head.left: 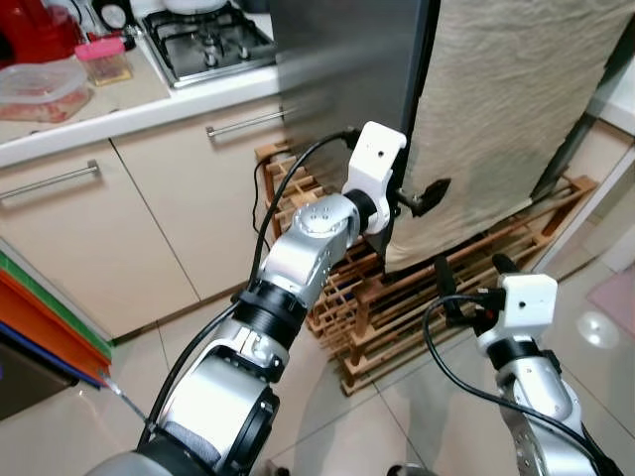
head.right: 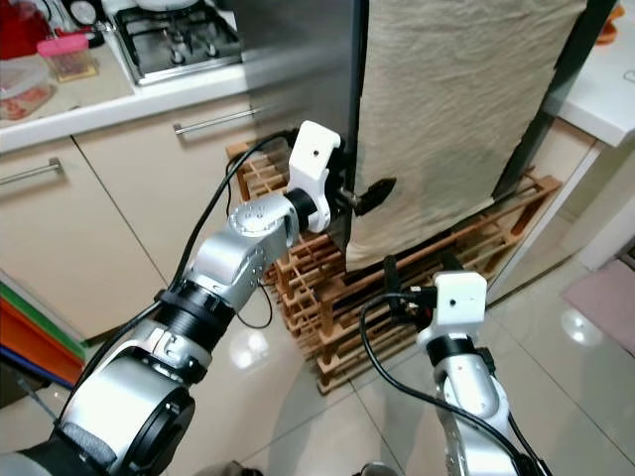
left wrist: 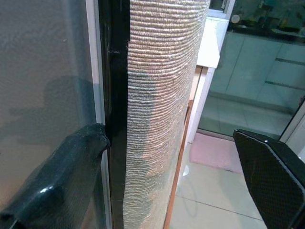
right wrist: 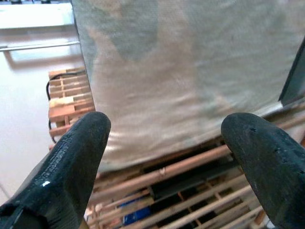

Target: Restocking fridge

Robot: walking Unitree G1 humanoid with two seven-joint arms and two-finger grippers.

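The fridge's grey steel door (head.left: pixel 347 69) stands shut ahead, and a beige cloth (head.left: pixel 506 109) hangs down right beside its edge. My left gripper (head.left: pixel 412 198) is raised to that edge and is open. In the left wrist view one finger (left wrist: pixel 71 181) lies against the steel face by the black seam, while the other finger (left wrist: pixel 271 176) stands off beyond the cloth (left wrist: pixel 162 95). Lower and to the right, my right gripper (head.left: pixel 471 270) is open and holds nothing. It points at the cloth's lower hem (right wrist: pixel 181 95) and the wooden rack (right wrist: pixel 190 191).
A slatted wooden rack (head.left: pixel 397 297) sits on the tiled floor at the fridge's foot, with a black cable over it. To the left are a counter with a gas hob (head.left: pixel 208 40), a plastic container (head.left: pixel 40 89) and cabinet handles. A white tabletop (head.right: pixel 605 89) is at the right.
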